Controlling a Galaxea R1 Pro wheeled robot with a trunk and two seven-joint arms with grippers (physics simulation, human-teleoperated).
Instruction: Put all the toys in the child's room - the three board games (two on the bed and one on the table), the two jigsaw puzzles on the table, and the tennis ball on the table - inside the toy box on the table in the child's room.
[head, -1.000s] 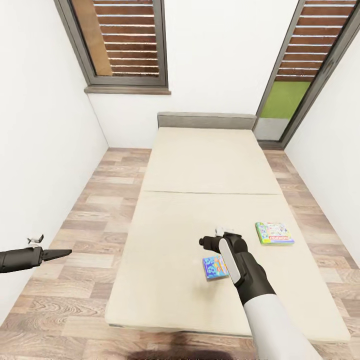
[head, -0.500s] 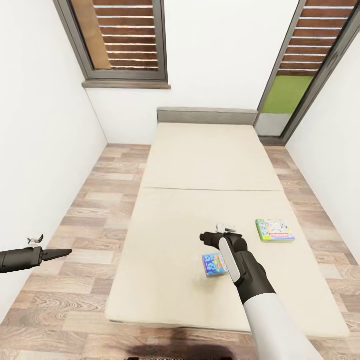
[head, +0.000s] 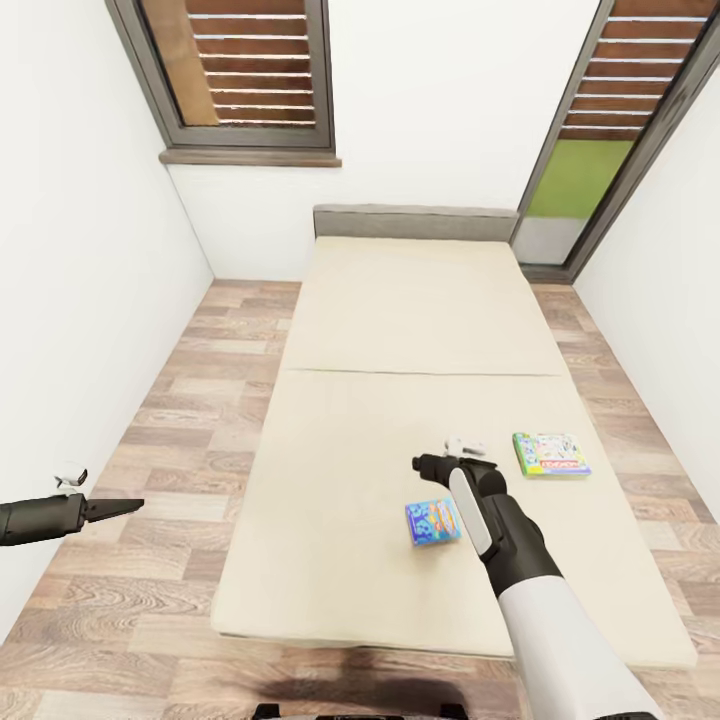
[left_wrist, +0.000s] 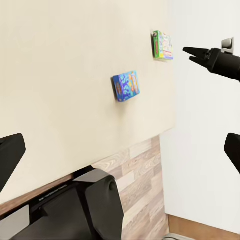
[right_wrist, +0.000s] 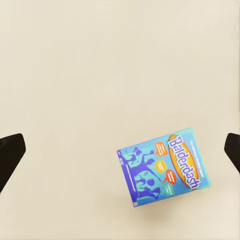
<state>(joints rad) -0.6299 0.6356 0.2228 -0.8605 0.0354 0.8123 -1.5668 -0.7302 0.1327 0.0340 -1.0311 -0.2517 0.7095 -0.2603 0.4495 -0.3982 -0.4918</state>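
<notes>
The beige bed (head: 400, 320) carries two board games. The blue board game (head: 433, 521) lies flat near the foot end, and the green and white board game (head: 551, 454) lies toward the bed's right edge. My right gripper (head: 447, 462) hovers over the mattress just beyond and right of the blue game. In the right wrist view the blue game (right_wrist: 164, 167) lies below the open right gripper (right_wrist: 120, 150), nearer one finger. My left gripper (head: 110, 508) hangs open over the floor left of the bed. The left wrist view shows both games (left_wrist: 126, 86) (left_wrist: 163, 45).
Wood-look floor (head: 190, 420) runs along both sides of the bed. White walls close in on the left and right. A shuttered window (head: 245, 70) and a glass door (head: 590, 150) stand behind the grey headboard (head: 413, 220). My base (left_wrist: 75, 210) sits at the bed's foot.
The head view has shifted slightly. My right arm has drifted a little to the right, so it stands clear of the blue game. The left arm holds still.
</notes>
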